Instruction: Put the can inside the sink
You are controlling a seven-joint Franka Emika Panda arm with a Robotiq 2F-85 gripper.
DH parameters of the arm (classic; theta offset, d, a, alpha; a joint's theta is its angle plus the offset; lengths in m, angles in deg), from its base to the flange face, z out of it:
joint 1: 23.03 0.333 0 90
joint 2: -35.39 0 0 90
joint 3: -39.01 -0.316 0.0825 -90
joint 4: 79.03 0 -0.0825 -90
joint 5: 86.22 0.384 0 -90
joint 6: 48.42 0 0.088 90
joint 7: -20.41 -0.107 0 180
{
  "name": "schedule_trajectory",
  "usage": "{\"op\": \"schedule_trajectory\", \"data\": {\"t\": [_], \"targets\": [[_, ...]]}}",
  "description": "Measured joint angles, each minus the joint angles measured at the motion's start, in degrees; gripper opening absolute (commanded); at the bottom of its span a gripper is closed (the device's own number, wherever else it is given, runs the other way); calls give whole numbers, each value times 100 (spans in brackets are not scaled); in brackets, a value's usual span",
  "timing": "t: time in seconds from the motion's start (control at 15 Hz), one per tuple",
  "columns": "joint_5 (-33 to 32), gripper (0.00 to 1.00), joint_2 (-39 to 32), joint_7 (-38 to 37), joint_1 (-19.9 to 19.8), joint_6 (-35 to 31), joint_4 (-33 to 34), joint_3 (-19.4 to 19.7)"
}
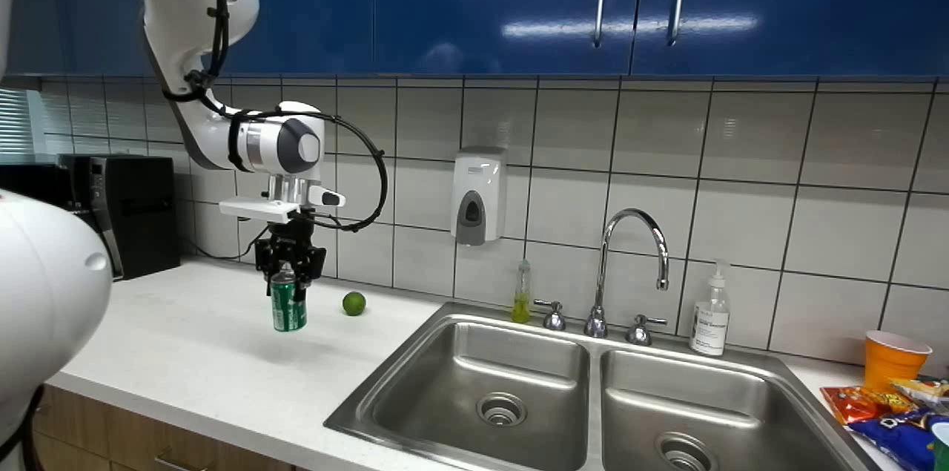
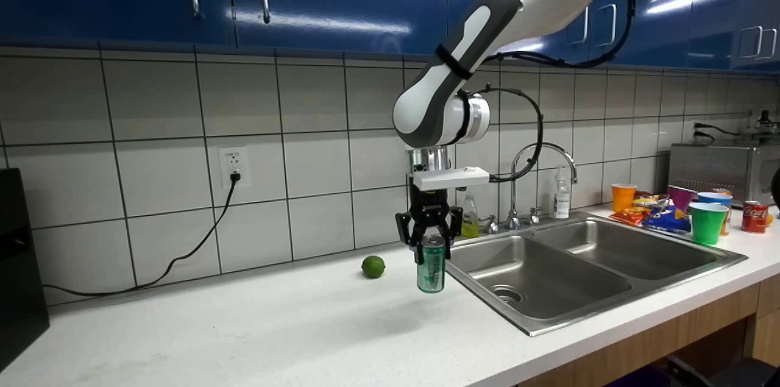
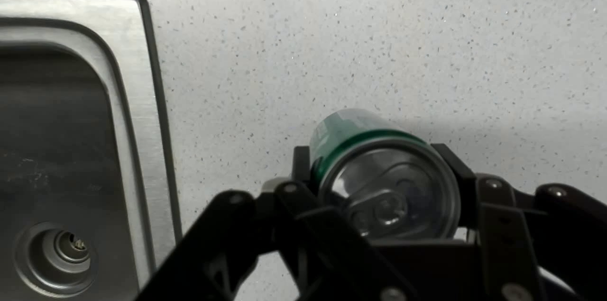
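Can (image 2: 431,274) gripped above the tabletop (image 2: 274,326), beside the sink (image 3: 135,54)

You have the gripper (image 2: 434,248) closed down on the green can, its fingers (image 3: 301,163) parted only by the can's own width and pressing opposite sides just under the silvery top. The can hangs from the gripper roughly upright, raised off the white surface; a soft shadow lies on the tabletop beneath. In your wrist view you look down between the fingers onto the lid and its pull tab (image 3: 391,206).

The sink lies to the gripper's right in both exterior views, and to its left in your wrist view, where the near basin's drain (image 3: 57,263) shows. The rim is near the can but apart from it. The chrome faucet (image 1: 601,267) stands farther from the gripper, on the sink's wall-side edge.

A small green lime (image 2: 373,266) rests near the gripper, toward the tiled wall (image 2: 152,186). Well apart from the gripper, past the sink, you can see snack bags (image 2: 667,218), coloured cups (image 2: 707,225) and a red soda can (image 2: 755,216).
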Motion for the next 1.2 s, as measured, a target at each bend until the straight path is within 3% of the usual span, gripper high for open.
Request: {"op": "schedule_trajectory", "data": {"t": [0.53,1.2], "targets": [[18,38,572,-319,54,208,-424,-172],[15,38,1025,-596,53,346,-483,-226]]}}
